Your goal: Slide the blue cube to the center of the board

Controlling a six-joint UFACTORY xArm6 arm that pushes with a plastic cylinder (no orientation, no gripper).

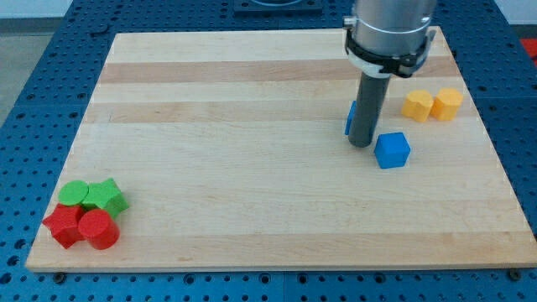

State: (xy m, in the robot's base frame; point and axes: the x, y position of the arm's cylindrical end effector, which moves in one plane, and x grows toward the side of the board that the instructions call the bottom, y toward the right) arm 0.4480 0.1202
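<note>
Camera view: my tip [361, 144] just left of blue cube [392, 151]; no jaws, bare rod; cube looks light, rigid, likely to spin; push its right face centrally

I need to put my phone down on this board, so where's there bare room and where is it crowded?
Bare wood runs across the board from the red and green cluster at the view's bottom left to my tip. It is crowded at the view's right: blue cube, another blue block behind the rod, two yellow blocks.
</note>
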